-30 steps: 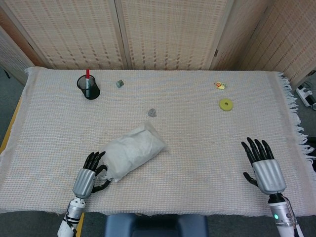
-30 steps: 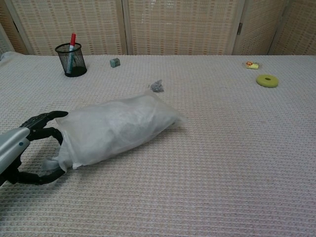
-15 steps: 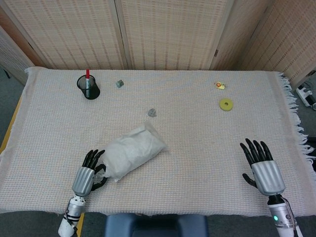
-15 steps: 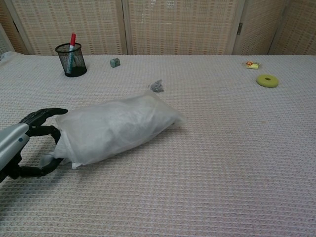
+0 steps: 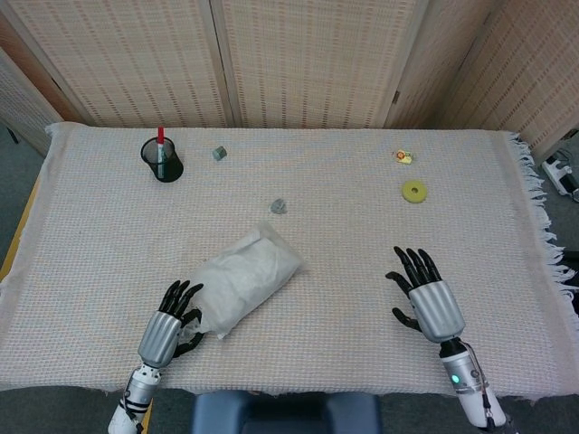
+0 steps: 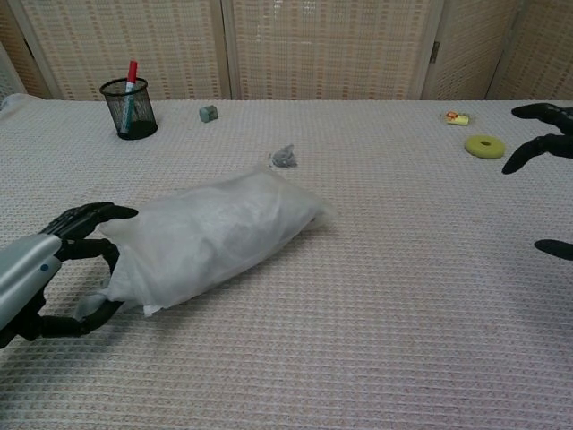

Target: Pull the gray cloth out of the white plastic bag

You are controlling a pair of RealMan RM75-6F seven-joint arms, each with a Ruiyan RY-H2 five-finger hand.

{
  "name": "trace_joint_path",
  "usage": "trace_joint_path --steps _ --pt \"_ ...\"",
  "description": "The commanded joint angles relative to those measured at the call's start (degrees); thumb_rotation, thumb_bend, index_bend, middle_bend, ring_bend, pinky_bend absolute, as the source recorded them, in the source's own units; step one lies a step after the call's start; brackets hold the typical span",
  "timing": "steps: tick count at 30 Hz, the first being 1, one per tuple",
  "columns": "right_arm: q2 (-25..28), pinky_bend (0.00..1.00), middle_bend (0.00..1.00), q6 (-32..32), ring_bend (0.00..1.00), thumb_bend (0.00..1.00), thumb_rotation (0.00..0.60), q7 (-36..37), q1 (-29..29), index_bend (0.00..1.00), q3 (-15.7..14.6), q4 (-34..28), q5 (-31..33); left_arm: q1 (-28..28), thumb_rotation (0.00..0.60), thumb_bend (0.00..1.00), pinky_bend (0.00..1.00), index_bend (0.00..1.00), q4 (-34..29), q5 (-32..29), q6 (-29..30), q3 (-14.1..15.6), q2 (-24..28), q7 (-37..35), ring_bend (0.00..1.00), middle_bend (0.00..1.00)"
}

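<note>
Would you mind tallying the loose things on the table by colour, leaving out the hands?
White: 1, the plastic bag
Black: 1, the mesh pen cup, red pen inside
Gray: 2, a small block and a crumpled bit
Yellow-green: 1, the ring
Yellow and red: 1, a small item
Total: 6

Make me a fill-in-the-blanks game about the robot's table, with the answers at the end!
1. The red marker stands in a black mesh ____.
2. The left hand holds the end of the white plastic ____.
3. The right hand holds ____.
4. The flat ring near the table's far right is coloured ____.

Answers: cup, bag, nothing, yellow-green
</note>
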Motion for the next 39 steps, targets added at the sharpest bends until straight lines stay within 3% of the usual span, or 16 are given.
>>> trace_joint_path --steps 1,6,13,24,39 --pt "-8.3 0.00 0.00 -3.2 0.00 0.13 0.600 -1.1 4.7 0.37 3.7 7.0 1.7 -0.3 0.600 0.60 0.03 0.78 -0.2 -0.2 -0.4 -0.2 -0.1 0.6 0.00 0.17" --pt "-17.7 0.00 0.00 -5.6 0.00 0.13 0.600 2.3 9.5 0.41 6.9 16.8 4.0 -1.0 0.600 0.60 0.03 0.78 -1.2 -0.2 -0.5 -0.5 0.4 1.5 0.00 0.17" --pt "-25.0 0.00 0.00 -8.8 0.00 0.14 0.600 3.2 15.0 0.43 10.0 24.6 7.1 -1.5 0.600 0.61 0.03 0.78 -3.4 -0.3 -0.3 -0.8 1.7 1.9 0.00 0.17" --pt "-30.4 0.00 0.00 -13.5 0.00 0.28 0.600 2.3 20.6 0.44 12.5 28.3 11.4 -1.9 0.600 0.61 0.03 0.78 -5.9 -0.4 -0.1 -1.1 3.3 2.6 0.00 0.17" --pt "-35.4 0.00 0.00 -14.3 0.00 0.29 0.600 2.2 25.1 0.44 14.2 35.0 14.8 -2.2 0.600 0.61 0.03 0.78 -7.8 -0.8 -0.2 -1.6 4.9 2.9 0.00 0.17"
